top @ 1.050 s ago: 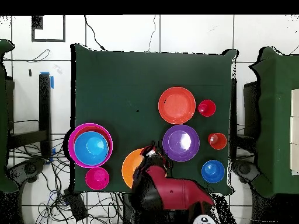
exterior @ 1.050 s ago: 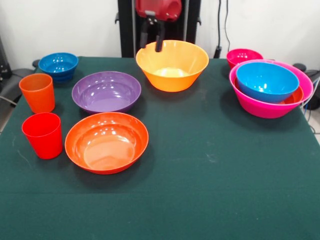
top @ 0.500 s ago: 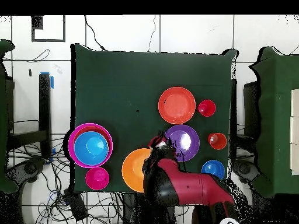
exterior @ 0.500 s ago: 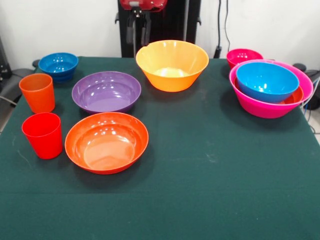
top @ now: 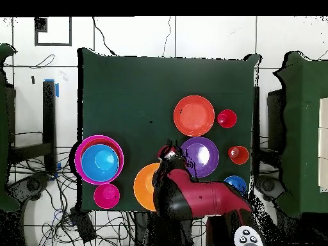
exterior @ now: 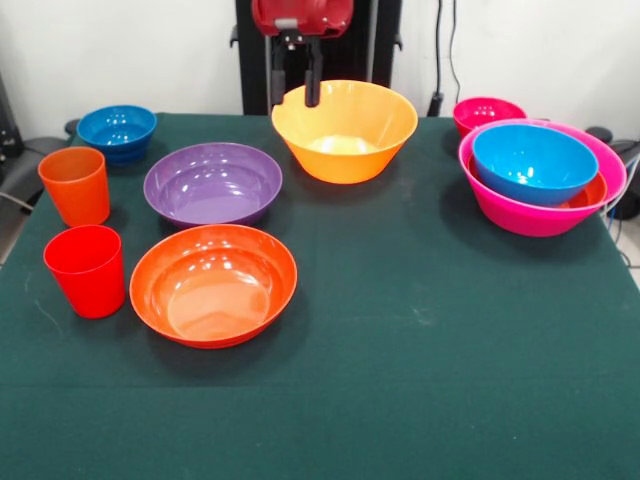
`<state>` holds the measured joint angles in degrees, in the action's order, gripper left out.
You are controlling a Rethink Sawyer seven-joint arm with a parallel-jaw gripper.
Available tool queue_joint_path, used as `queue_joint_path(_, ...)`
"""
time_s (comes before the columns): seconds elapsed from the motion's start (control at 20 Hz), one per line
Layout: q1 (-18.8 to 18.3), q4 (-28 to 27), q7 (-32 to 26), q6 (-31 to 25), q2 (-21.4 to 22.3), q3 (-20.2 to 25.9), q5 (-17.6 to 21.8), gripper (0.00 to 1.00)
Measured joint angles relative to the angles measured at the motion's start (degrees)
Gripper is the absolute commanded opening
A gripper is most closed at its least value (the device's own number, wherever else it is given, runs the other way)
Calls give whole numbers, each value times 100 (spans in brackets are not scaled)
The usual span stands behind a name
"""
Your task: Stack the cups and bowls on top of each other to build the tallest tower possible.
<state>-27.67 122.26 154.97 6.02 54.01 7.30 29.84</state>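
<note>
Pincer (exterior: pixel 294 84) is what has changed for me: half a second ago it sat higher, with its fingers hanging just left of the yellow-orange bowl's (exterior: pixel 345 131) rim; now it has dropped a little and slid right, so its right finger overlaps the far left rim of that bowl in the front view. Its two dark fingers stand apart with a clear gap between them, holding nothing. From overhead I see the red and black arm (top: pixel 198 198) covering part of the yellow-orange bowl and part of the small blue bowl (exterior: pixel 117 130). None of the bowls or cups has moved.

The tower (exterior: pixel 541 176) stands at the right side of the tabletop (exterior: pixel 430 330), well apart from the pincer: a large magenta-pink bowl (exterior: pixel 530 215) with a red-orange bowl's rim showing inside it and a blue bowl (exterior: pixel 534 163) nested on top. A small pink-red bowl (exterior: pixel 487 112) sits just behind it.

Left of the pincer and nearer to me lies the purple bowl (exterior: pixel 212 183), with a shallow red-orange bowl (exterior: pixel 213 284) in front of it. The orange cup (exterior: pixel 75 185) and red cup (exterior: pixel 86 270) stand upright at the far left, the red one nearer.
</note>
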Motion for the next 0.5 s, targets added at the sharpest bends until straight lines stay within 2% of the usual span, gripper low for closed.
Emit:
queue_joint_path(0.3,38,-167,0,7,-217,40,189,100)
queue_joint_path(0.5,-77,-233,0,19,-276,192,441,100)
